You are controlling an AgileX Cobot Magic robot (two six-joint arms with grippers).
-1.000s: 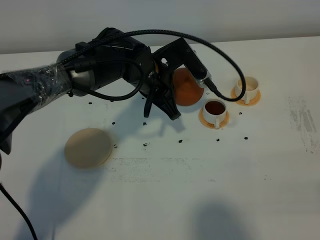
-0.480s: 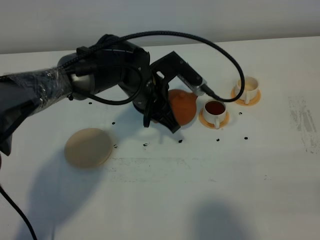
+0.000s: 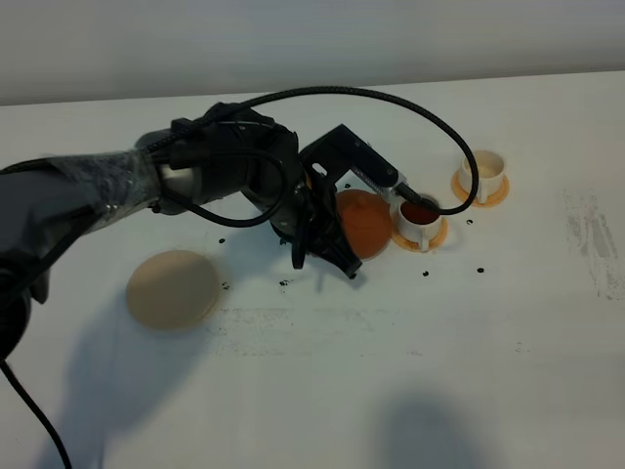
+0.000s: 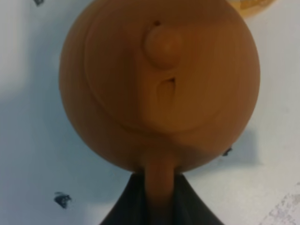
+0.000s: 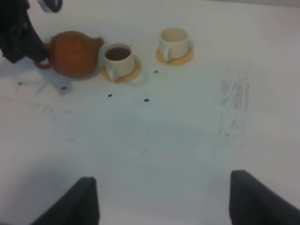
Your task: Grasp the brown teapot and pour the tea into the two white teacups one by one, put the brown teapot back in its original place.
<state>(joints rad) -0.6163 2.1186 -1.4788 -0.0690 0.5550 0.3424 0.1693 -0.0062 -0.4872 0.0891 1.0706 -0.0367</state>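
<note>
My left gripper (image 3: 330, 237) is shut on the loop handle of the brown teapot (image 3: 361, 223). The teapot is about upright, low over the table, with its spout next to the near white teacup (image 3: 418, 213). That cup holds dark tea (image 3: 420, 207) and stands on an orange saucer (image 3: 430, 237). The far white teacup (image 3: 485, 171) on its saucer shows a pale inside. In the left wrist view the teapot (image 4: 159, 79) fills the frame, its handle pinched by my gripper (image 4: 159, 206). The tan coaster (image 3: 173, 288) lies bare at the left. My right gripper (image 5: 162, 180) is open and empty, well away from the teapot (image 5: 72, 52).
Small black specks (image 3: 353, 277) dot the white table (image 3: 391, 371) around the cups and teapot. The left arm's cable (image 3: 430, 117) arcs over the cups. A scuffed grey patch (image 3: 591, 234) marks the table at the right.
My left gripper has brought the teapot down and toward the front, from above and behind the near cup to just beside it. The cups and coaster have not moved.
</note>
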